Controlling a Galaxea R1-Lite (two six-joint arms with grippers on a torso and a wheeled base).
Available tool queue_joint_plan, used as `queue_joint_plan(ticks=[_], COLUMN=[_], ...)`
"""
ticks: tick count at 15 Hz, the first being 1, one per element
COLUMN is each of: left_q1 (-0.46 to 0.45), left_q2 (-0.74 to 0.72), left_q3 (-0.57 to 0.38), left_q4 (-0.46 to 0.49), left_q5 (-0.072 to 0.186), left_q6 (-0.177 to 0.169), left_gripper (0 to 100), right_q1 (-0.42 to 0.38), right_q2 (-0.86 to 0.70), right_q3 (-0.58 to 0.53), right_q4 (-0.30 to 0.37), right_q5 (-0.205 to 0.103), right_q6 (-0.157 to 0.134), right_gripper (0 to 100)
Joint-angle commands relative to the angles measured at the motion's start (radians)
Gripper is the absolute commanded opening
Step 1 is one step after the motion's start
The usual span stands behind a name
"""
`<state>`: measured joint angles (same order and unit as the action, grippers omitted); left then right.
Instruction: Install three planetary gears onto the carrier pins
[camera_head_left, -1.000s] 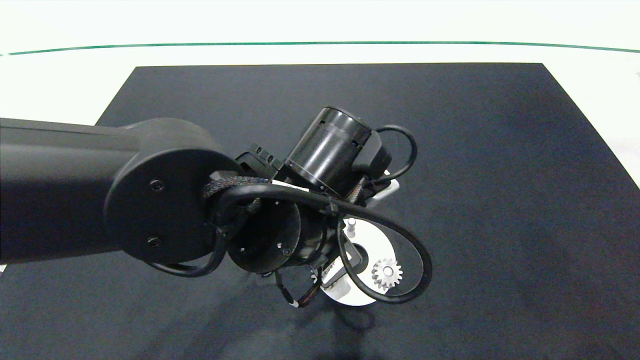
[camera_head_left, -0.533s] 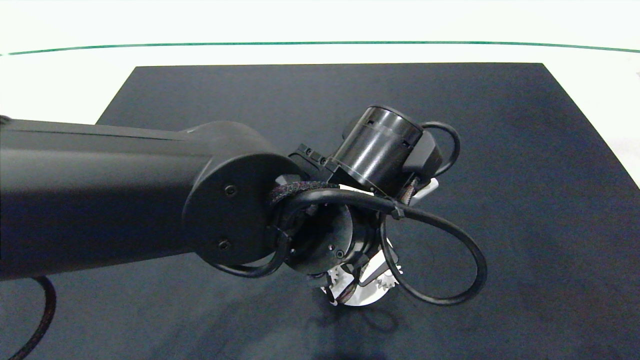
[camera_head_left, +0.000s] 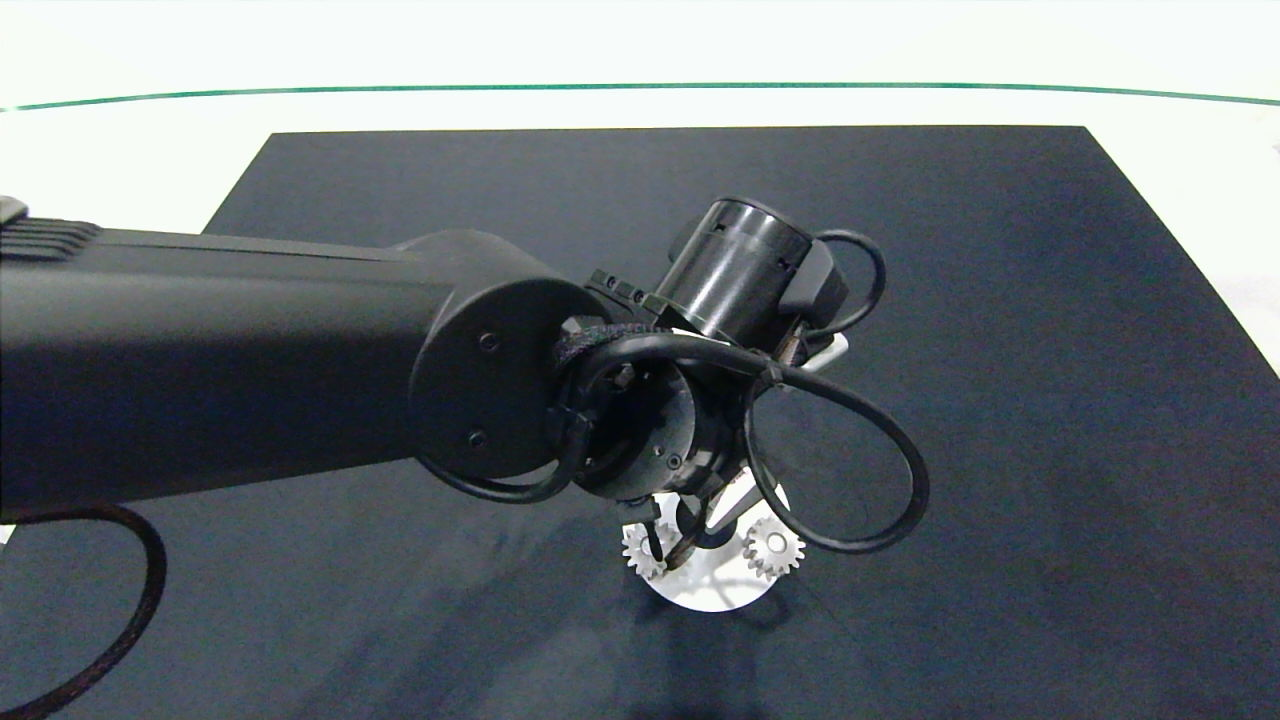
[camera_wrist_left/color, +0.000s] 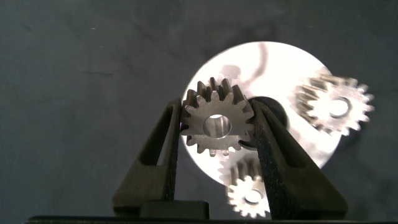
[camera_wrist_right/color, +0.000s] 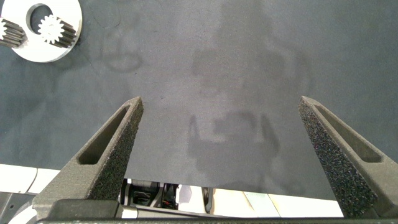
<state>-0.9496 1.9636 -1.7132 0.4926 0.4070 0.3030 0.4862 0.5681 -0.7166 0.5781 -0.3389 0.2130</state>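
My left gripper (camera_wrist_left/color: 216, 107) is shut on one silvery planetary gear (camera_wrist_left/color: 216, 124), held flat just above the white carrier disc (camera_wrist_left/color: 267, 59). Two more gears (camera_wrist_left/color: 336, 106) (camera_wrist_left/color: 249, 194) sit on the disc, each around a pin. The remaining carrier pin is hidden behind the held gear. From above, the left wrist covers the far half of the disc (camera_head_left: 710, 592); the seated gears (camera_head_left: 643, 550) (camera_head_left: 773, 548) show on its near half, with the left gripper (camera_head_left: 700, 525) between them. My right gripper (camera_wrist_right/color: 230, 155) hangs open over bare mat, away from the disc (camera_wrist_right/color: 43, 46).
A black mat (camera_head_left: 1000, 350) covers the white table (camera_head_left: 120, 160). The left arm and its looping black cable (camera_head_left: 890, 470) overhang the disc. The right arm is outside the head view. A green line runs along the far table edge.
The left wrist swung right over the disc, covering the bare far pin, then drew back and up a little. The disc and seated gears stayed put.
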Motion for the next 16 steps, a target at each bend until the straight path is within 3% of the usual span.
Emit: queue_joint_plan(ticks=[1, 16], left_q1=[0.008, 0.011], left_q2=[0.006, 0.049], left_q3=[-0.008, -0.028], left_q4=[0.003, 0.001], left_q5=[0.003, 0.003], left_q6=[0.001, -0.004], left_gripper=[22, 22], right_q1=[0.0, 0.0], right_q2=[0.001, 0.001], right_q3=[0.0, 0.008], right_q4=[0.003, 0.003], right_q5=[-0.002, -0.002], right_q6=[0.002, 0.002], right_gripper=[100, 100])
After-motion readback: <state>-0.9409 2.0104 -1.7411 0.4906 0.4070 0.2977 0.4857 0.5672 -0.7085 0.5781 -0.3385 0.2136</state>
